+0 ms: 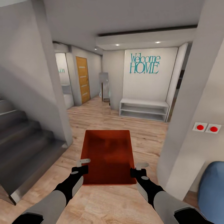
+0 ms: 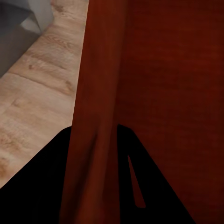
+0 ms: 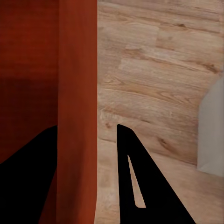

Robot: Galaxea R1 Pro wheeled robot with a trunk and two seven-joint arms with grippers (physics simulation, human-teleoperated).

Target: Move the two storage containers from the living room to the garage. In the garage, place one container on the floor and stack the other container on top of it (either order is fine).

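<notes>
I hold one orange-red storage container (image 1: pixel 107 155) level in front of me, above the light wood-plank floor (image 1: pixel 102 119); its open top faces up and it is empty. My left gripper (image 1: pixel 82 166) is shut on its left wall near the near corner, and that wall (image 2: pixel 93 93) runs between the dark fingers (image 2: pixel 42 186). On the opposite side, my right gripper (image 1: pixel 137 169) is shut over the right wall (image 3: pixel 77 93), with one finger (image 3: pixel 140 186) outside it. The garage is out of view.
Grey stairs (image 1: pixel 21 137) rise at the left. A white wall with two red buttons (image 1: pixel 207 127) stands close at the right, with a blue sofa (image 1: pixel 211 189) below it. Ahead are a white low shelf (image 1: pixel 143 109), a "Welcome HOME" wall (image 1: pixel 145 63) and a wooden door (image 1: pixel 83 79).
</notes>
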